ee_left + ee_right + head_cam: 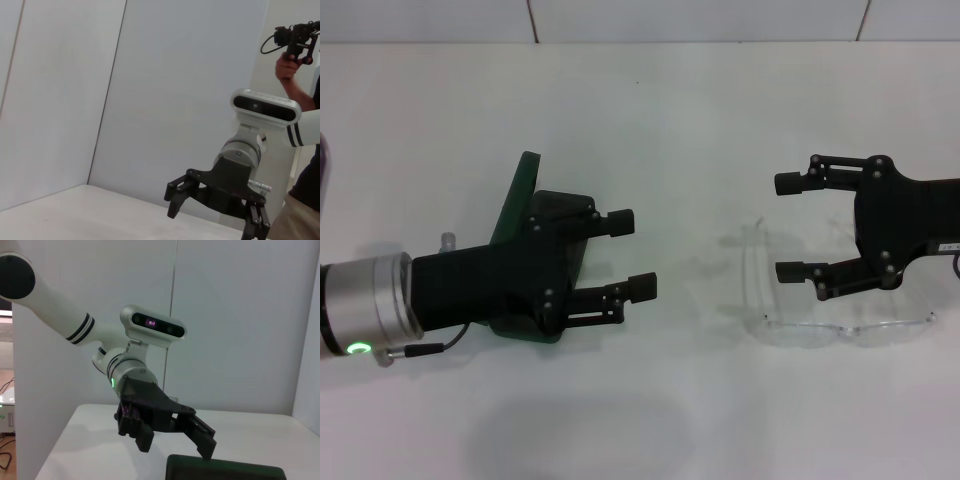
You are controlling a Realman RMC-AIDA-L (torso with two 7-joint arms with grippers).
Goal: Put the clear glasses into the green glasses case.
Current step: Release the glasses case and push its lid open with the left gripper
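Observation:
The green glasses case (521, 195) lies open on the white table at the left, its lid tilted up, and my left arm covers much of it. My left gripper (631, 255) hangs open above the case's right side, holding nothing. The clear glasses (805, 328) lie on the table at the right, with one thin arm (751, 262) pointing away from me. My right gripper (788, 227) hovers open well above them, not touching. The right wrist view shows the left gripper (175, 446) over the case's edge (225, 472). The left wrist view shows the right gripper (210, 222).
The white table (650, 110) runs back to a light wall. In the left wrist view a person (295, 55) stands behind the right arm holding up a camera. A small grey part sticks out from my left arm.

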